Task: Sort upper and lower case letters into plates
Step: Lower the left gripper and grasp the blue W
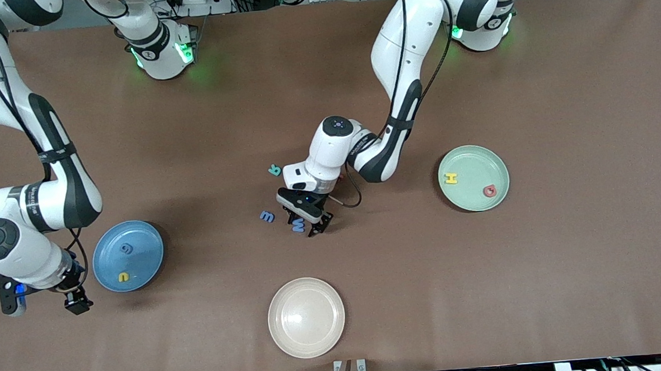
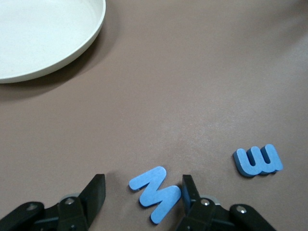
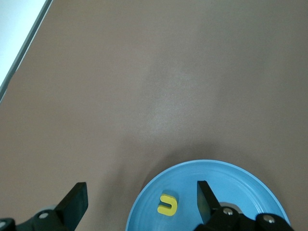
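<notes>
My left gripper (image 2: 143,197) is low over the table with its fingers spread wide, and the light blue W (image 2: 155,193) lies flat between them, slanted, nearly touching one finger. My right gripper (image 1: 74,300) waits, open, beside the blue plate (image 1: 147,265).

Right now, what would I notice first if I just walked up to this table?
Probably the left end effector, open and down at the table's middle around a light blue letter M. Next come three plates: a pale green plate holding a yellow H and a red letter, a blue plate beside the waiting right end effector, and a bare cream plate nearest the camera.
</notes>
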Robot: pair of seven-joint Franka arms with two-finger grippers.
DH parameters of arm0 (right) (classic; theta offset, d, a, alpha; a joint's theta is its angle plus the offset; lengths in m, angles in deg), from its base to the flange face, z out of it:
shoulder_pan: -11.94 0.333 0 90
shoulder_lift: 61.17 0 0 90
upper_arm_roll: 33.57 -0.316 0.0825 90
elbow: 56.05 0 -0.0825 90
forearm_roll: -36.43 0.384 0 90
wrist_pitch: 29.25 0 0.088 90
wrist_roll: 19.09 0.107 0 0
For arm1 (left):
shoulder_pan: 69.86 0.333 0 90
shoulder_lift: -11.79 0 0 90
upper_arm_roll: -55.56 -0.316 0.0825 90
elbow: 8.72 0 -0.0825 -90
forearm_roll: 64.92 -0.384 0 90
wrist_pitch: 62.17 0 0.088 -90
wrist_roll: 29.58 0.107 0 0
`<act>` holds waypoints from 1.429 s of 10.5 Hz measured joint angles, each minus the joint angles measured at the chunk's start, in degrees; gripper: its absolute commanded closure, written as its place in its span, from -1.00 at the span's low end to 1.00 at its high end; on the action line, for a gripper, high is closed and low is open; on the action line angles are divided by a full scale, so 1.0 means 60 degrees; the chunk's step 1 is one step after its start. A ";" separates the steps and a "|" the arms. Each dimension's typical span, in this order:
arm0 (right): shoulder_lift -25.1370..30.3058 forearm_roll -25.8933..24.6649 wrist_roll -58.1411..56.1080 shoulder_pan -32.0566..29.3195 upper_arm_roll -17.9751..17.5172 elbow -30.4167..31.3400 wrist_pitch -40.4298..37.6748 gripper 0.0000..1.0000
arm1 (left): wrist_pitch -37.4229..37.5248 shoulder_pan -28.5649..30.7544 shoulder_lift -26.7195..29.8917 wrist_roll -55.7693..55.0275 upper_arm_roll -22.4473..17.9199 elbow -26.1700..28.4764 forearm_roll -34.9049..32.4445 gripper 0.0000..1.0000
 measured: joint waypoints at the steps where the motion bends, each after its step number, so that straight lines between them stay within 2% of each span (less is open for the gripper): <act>1: -0.0001 0.0000 0.0000 0.0002 -0.0001 0.0000 0.0000 -1.00 | 0.0000 0.0002 0.0000 -0.0001 -0.0011 -0.0014 0.0000 -0.19; 5: -0.0003 -0.0001 0.0000 0.0008 -0.0003 0.0000 -0.0001 -1.00 | 0.0000 0.0002 0.0000 -0.0030 -0.0010 -0.0016 0.0000 -0.17; 6: -0.0004 -0.0001 0.0000 0.0008 -0.0003 0.0000 -0.0001 -1.00 | 0.0000 0.0002 0.0000 -0.0031 -0.0009 -0.0018 0.0000 -0.02; 10: -0.0005 -0.0001 0.0000 0.0008 -0.0003 0.0000 -0.0001 -1.00 | 0.0001 0.0003 0.0007 -0.0038 -0.0010 -0.0043 0.0000 0.07; 11: -0.0006 -0.0001 0.0000 0.0008 -0.0003 0.0000 -0.0001 -1.00 | 0.0002 0.0002 0.0007 -0.0040 -0.0005 -0.0046 0.0000 0.16; 15: -0.0007 -0.0001 0.0000 0.0144 -0.0055 -0.0084 0.0020 -1.00 | 0.0145 -0.0001 0.0019 -0.0060 0.0015 -0.0101 0.0000 0.17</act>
